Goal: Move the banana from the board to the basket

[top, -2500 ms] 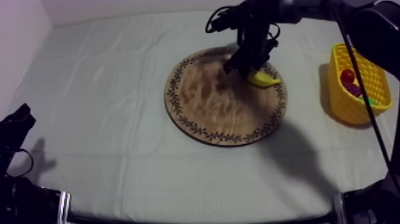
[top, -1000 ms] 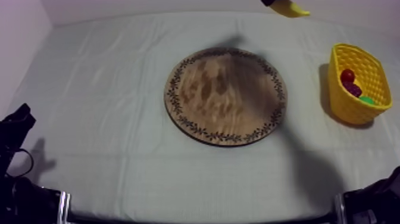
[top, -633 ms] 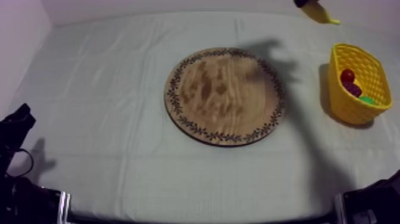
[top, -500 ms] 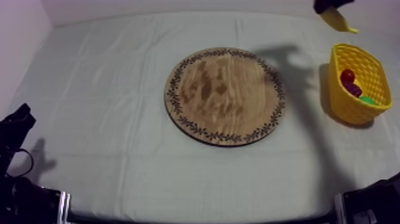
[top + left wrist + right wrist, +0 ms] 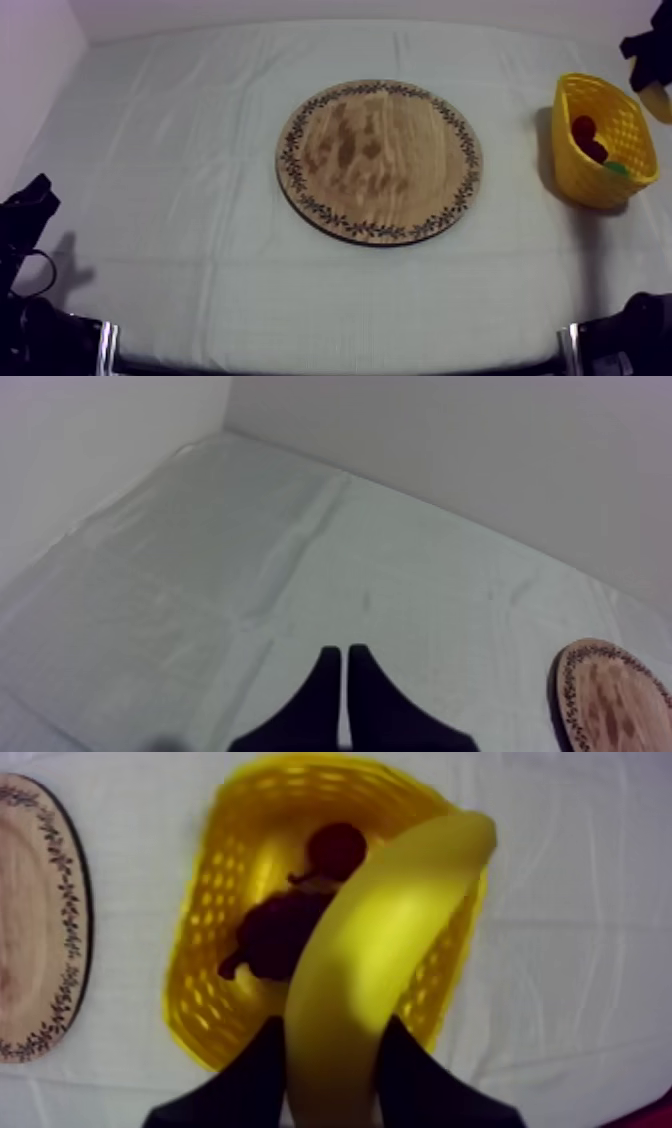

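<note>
Clamping one end of the banana (image 5: 385, 952) between its fingers, my right gripper (image 5: 335, 1052) hangs above the yellow basket (image 5: 200, 982). The pick looks done, and I judge only lowering and release are left. The banana's long axis runs away from the fingers, with its free tip over the basket's far rim. Below lie a small red fruit (image 5: 335, 850) and grapes (image 5: 275, 932). The wooden board (image 5: 380, 160) sits bare, well apart. My left gripper (image 5: 345, 661) rests with its fingers together.
</note>
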{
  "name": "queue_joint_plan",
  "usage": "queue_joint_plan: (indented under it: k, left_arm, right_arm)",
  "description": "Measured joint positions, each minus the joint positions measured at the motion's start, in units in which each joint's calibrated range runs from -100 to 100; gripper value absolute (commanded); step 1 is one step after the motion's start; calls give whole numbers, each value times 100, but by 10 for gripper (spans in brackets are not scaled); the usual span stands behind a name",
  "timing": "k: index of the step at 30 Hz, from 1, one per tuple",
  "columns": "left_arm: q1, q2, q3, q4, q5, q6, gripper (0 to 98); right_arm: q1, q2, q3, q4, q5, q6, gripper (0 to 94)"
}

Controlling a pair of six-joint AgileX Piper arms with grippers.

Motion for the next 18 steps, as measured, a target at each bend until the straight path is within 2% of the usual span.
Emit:
queue_joint_plan:
  k: [8, 18]
  left_arm:
    - [0, 0, 0, 0, 0, 0, 1]
    - [0, 0, 0, 0, 0, 0, 1]
  right_arm:
    - [49, 517, -40, 14, -249, -40, 226]
    - [-48, 1455, 8, 26, -815, -262, 360]
